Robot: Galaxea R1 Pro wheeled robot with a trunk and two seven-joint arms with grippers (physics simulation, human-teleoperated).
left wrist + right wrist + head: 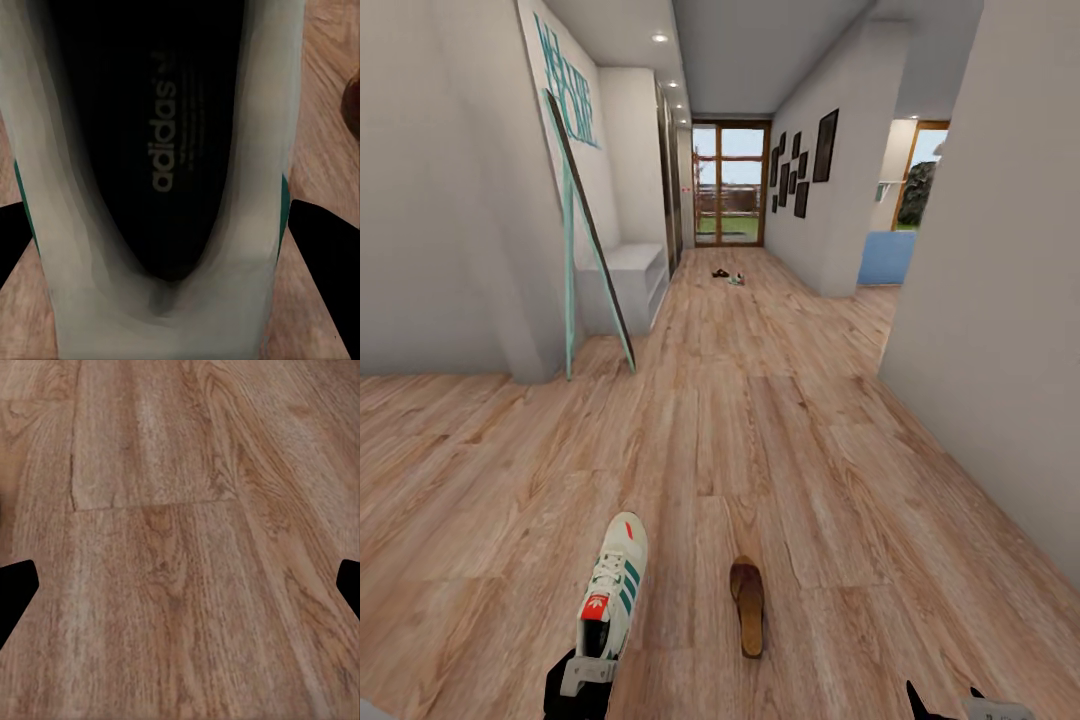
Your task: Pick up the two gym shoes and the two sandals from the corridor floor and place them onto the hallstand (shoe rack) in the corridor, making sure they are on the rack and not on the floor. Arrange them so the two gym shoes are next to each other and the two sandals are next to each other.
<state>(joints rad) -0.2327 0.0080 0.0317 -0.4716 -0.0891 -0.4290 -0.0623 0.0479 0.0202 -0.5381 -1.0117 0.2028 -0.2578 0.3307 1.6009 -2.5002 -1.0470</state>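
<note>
One gym shoe [615,585], cream with green stripes and a red tongue label, points away from me low at the left of the head view. My left gripper [585,685] is shut on its heel; the left wrist view looks into the shoe's dark insole [169,135], a black finger [330,262] on each side. A brown sandal [747,605] lies on the corridor floor [780,430] just right of the shoe. Far down the corridor lie a second sandal [718,273] and a second gym shoe [737,279]. My right gripper [960,705] is open over bare planks [180,547]. The hallstand is in view.
The hallstand, a white open-shelf bench [638,280], stands against the left wall, with a teal-framed mirror [585,240] leaning in front of it. A wall corner [980,300] juts in at the right. A glass door [730,185] ends the corridor.
</note>
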